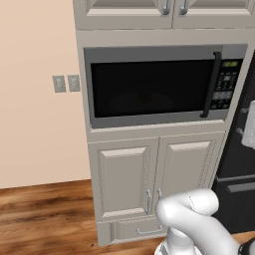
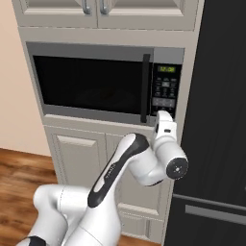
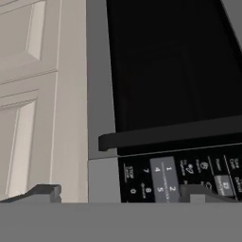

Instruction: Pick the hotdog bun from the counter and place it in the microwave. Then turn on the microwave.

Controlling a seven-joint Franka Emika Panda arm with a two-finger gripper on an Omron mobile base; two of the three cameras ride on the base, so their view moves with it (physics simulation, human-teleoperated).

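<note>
We counted one microwave (image 1: 149,87), with one black bar handle (image 1: 211,84) on its door and one keypad (image 1: 224,87) topped by one green display (image 1: 229,63). Above it we saw two upper cabinet doors (image 1: 124,10), each carrying one metal pull. Below it there were two lower cabinet doors (image 1: 124,179), again with one pull apiece, and one drawer (image 1: 137,230) under them with a single handle. On the wall we found two switch plates (image 1: 66,83) side by side. One black fridge (image 2: 221,120) stood beside the cabinet. We counted two fingertips (image 3: 45,193) in the hand view.
</note>
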